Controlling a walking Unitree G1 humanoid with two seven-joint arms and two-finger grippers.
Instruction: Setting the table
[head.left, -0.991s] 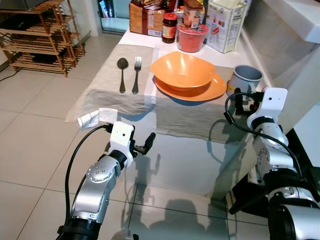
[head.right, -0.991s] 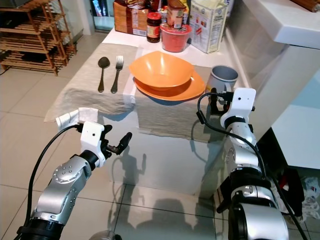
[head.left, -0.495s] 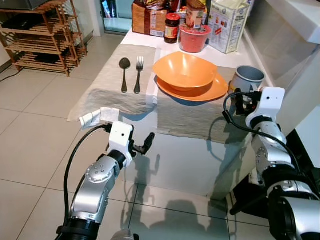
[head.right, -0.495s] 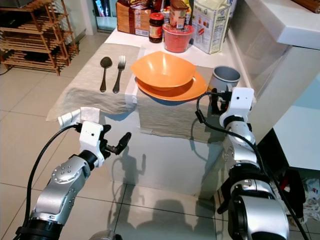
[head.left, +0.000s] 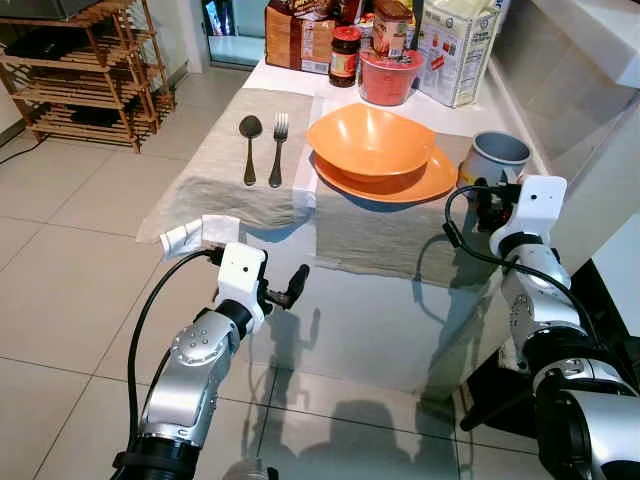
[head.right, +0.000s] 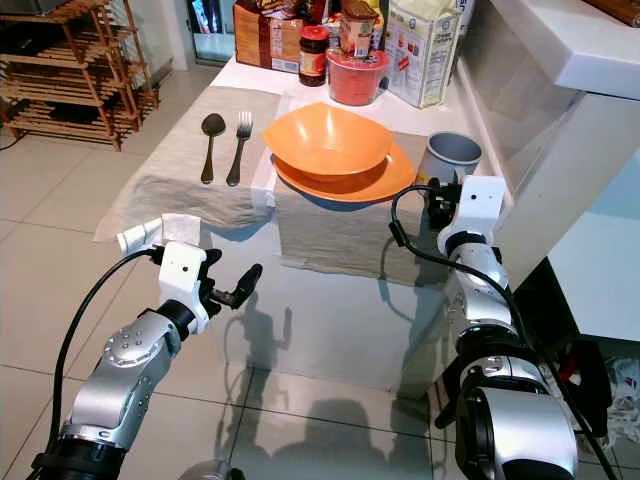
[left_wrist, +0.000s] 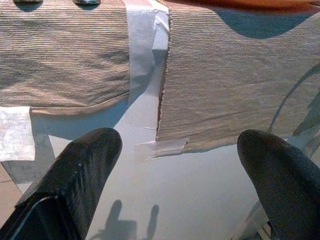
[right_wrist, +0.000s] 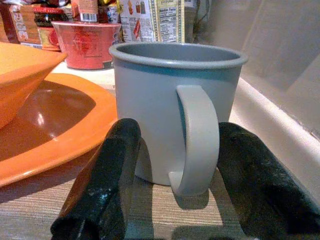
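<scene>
Right gripper (right_wrist: 172, 175) at the table's right edge, level with the grey mug (right_wrist: 172, 107). Fingers (right_wrist: 102, 185) spread apart, one each side of the mug's handle (right_wrist: 197, 140), which faces the wrist camera; whether they touch it, cannot tell. Mug stands upright on the beige placemat (head.left: 385, 235), just right of the orange plate (head.left: 385, 180).

Orange bowl (head.left: 368, 140) sits on that plate, mid-table. Spoon (head.left: 248, 145) and fork (head.left: 276, 145) lie side by side on a second beige placemat (head.left: 215, 170) to the left, handles toward the robot.

Left gripper (head.left: 290, 290) held out in front of the white table (head.left: 390, 320), below its near edge, fingers (left_wrist: 82, 170) wide apart with nothing between them. A folded white napkin (head.left: 200, 235) lies at the table's near left corner, just above the left wrist.

Back of table: red tub (head.left: 388, 75), dark jar (head.left: 344, 55), boxes and cartons (head.left: 455, 45). Wooden rack (head.left: 85, 65) on the tiled floor, far left.
</scene>
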